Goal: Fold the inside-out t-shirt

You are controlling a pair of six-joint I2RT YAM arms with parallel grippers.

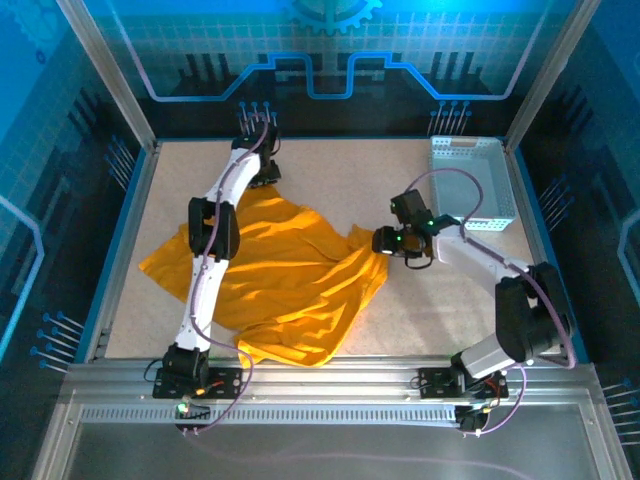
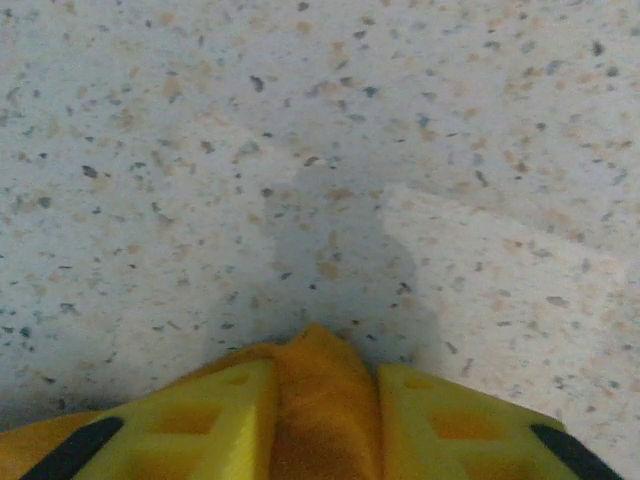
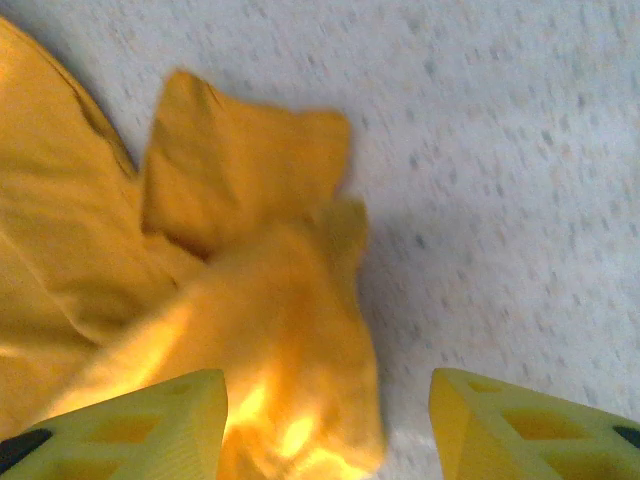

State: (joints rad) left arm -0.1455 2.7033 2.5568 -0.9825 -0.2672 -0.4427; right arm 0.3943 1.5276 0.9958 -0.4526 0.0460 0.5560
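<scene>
- Orange-yellow cloth: the inside-out t-shirt (image 1: 285, 290) lies open but rumpled on the speckled table (image 1: 430, 310). Most of it sits nearer than both grippers, and nothing on it is folded yet.
- The right gripper (image 1: 385, 243) hangs over the shirt's right-hand edge. Its wrist view shows the jaws standing wide apart and gripping nothing. A bunched corner of cloth lies below them on the left-jaw side, and a loose flap sits just ahead and to the left.
- The left gripper (image 1: 262, 172) reaches further out, to the shirt's far edge. Its jaws are closing on a narrow ridge of fabric, with only bare table ahead of the tips.
- Judgement: this looks like the spreading step, getting two corners in hand so the shirt can be drawn flat before any fold.
- To do it well, the right gripper should settle onto the single bunched corner beneath it and not the flap ahead. It should close on one clean edge, without scooping several layers.
- Then both should lift only a little and draw apart evenly. The fabric is thin, so an uneven tug would likely slip it from the left pinch or twist the body.
- Beyond the right gripper and to its right stands a pale perforated basket (image 1: 470, 185), well apart from the cloth; keep any sweep short of it.
</scene>
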